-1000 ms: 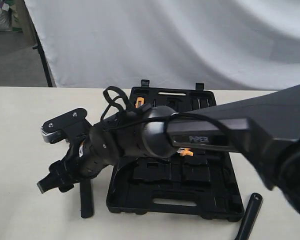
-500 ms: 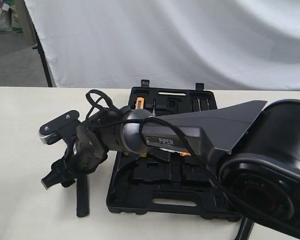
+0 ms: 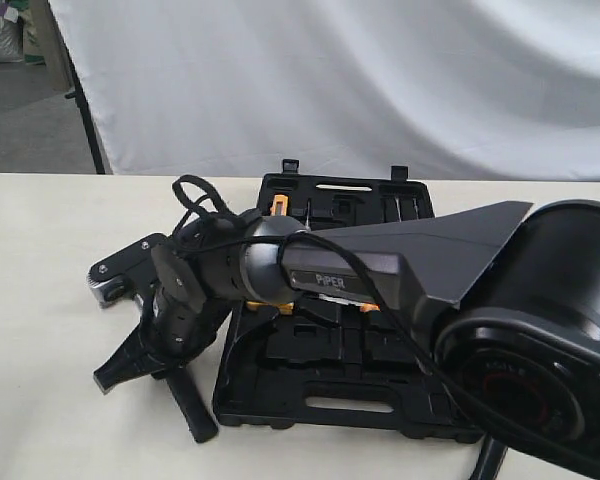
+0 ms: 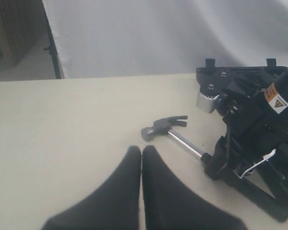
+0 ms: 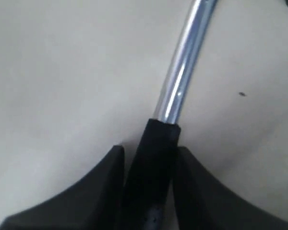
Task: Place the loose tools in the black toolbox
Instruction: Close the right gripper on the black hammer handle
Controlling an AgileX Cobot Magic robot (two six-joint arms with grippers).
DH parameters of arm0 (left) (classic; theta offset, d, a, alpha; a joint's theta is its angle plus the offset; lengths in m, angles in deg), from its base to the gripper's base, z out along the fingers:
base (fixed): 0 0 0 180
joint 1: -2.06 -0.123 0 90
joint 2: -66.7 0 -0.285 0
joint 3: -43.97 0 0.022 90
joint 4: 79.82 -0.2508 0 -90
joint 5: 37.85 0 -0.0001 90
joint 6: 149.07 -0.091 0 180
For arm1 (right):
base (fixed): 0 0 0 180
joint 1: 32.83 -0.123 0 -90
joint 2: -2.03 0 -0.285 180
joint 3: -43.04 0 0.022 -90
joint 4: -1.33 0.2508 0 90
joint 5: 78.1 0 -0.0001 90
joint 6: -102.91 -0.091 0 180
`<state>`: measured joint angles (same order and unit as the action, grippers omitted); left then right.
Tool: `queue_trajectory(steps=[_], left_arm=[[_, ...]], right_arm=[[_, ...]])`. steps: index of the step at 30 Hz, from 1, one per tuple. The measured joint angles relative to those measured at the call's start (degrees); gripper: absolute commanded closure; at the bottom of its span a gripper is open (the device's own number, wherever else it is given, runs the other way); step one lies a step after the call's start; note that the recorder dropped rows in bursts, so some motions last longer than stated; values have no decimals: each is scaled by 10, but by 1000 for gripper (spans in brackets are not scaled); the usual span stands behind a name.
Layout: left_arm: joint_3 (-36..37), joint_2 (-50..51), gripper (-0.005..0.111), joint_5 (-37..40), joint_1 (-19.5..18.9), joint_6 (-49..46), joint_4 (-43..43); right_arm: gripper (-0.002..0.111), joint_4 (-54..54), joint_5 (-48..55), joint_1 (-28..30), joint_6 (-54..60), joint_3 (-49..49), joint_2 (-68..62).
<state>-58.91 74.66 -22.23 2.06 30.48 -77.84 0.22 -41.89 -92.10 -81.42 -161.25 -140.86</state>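
The claw hammer [image 4: 164, 128] lies on the cream table left of the open black toolbox [image 3: 280, 400], its steel head away from the case. My right gripper [image 3: 158, 372] reaches across to it, and its fingers [image 5: 103, 191] press both sides of the black rubber handle [image 5: 156, 158], just below the bright shaft [image 5: 180, 91]. The handle's free end [image 3: 195, 412] sticks out toward the front. My left gripper [image 4: 141, 149] hovers shut and empty a short way from the hammer head. It does not show in the exterior view.
The toolbox [image 4: 240, 72] lies open with tool-shaped recesses and an orange-handled tool [image 3: 278, 205] in its far half. A black tool handle [image 3: 488, 460] pokes out at the front right, mostly hidden by the right arm [image 3: 540, 330]. A white backdrop hangs behind the table.
The right gripper dropped lower and its jaws closed onto the hammer handle. The handle's free end swung toward the toolbox side.
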Motion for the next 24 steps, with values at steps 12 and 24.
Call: queue_trajectory(steps=[12, 24], left_arm=[[0, 0, 106, 0, 0, 0, 0], [0, 0, 106, 0, 0, 0, 0]], right_arm=[[109, 2, 190, -71, 13, 0, 28], [108, 7, 329, -95, 25, 1, 34]])
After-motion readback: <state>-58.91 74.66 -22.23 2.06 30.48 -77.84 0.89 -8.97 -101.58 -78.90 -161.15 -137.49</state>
